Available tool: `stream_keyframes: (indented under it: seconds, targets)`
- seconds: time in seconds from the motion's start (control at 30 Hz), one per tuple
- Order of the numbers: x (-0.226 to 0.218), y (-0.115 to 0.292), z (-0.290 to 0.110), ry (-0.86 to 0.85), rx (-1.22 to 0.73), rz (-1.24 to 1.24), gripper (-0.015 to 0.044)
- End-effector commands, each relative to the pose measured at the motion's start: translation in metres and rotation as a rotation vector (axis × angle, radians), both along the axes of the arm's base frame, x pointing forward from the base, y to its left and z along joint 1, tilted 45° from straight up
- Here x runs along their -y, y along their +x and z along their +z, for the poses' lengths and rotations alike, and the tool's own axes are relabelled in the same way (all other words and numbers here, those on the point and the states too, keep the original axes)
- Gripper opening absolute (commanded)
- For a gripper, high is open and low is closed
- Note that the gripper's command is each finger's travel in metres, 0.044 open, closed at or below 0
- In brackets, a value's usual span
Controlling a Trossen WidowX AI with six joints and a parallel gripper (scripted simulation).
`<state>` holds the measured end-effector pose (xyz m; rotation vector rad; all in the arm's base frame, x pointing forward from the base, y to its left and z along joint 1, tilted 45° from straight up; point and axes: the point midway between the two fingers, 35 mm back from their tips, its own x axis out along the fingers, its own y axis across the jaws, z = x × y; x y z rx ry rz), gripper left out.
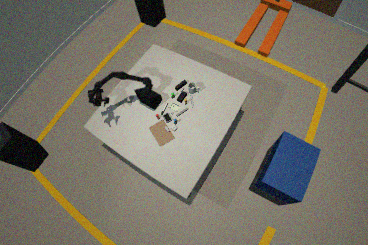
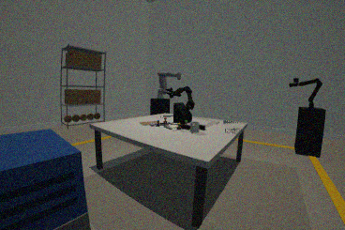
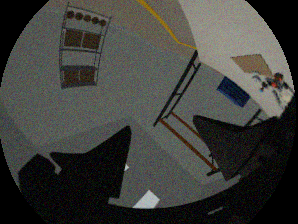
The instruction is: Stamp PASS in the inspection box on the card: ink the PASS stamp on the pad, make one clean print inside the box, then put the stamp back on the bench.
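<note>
My gripper [image 1: 98, 102] [image 3: 162, 124] is open, its two dark fingers wide apart with nothing between them. It hangs out to the left of the small items in the top view, far from them. The items form a cluster on the white table [image 1: 200, 169] [image 2: 187, 146]. A pale greenish-white piece [image 1: 175, 107], perhaps the card, lies mid-cluster. A small black block [image 1: 167, 117] lies near it, with a red piece [image 1: 158, 116] [image 3: 274, 84] and a blue piece [image 1: 175, 121] close by. Which are the PASS stamp and the pad is too small to tell, and the inspection box cannot be made out.
A brown board [image 1: 162, 133] [image 3: 254, 64] lies beside the cluster. Two dark blocks [image 1: 181, 85] [image 1: 182, 97] and a grey round item [image 1: 193, 88] [image 2: 195, 127] stand at its other end. My black arm base [image 1: 148, 98] is beside the cluster. A blue cabinet [image 1: 291, 161] stands off the table.
</note>
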<state>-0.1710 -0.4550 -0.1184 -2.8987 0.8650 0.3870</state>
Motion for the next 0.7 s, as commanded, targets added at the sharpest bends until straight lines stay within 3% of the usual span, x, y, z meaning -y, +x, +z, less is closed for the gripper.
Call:
stream_keyframes:
  seconds: [0.0,0.2,0.43,0.67]
  targets:
    - [0.001,0.003,0.001,-0.003,-0.004,0.008,0.0374]
    - [0.021,0.090,0.034,-0.097,-0.104,0.241,0.0223]
    - [0.013,0.214,0.076,-0.253,-0.207,0.564,0.0223]
    - [-0.036,0.333,0.116,-0.450,-0.272,0.901,0.0223]
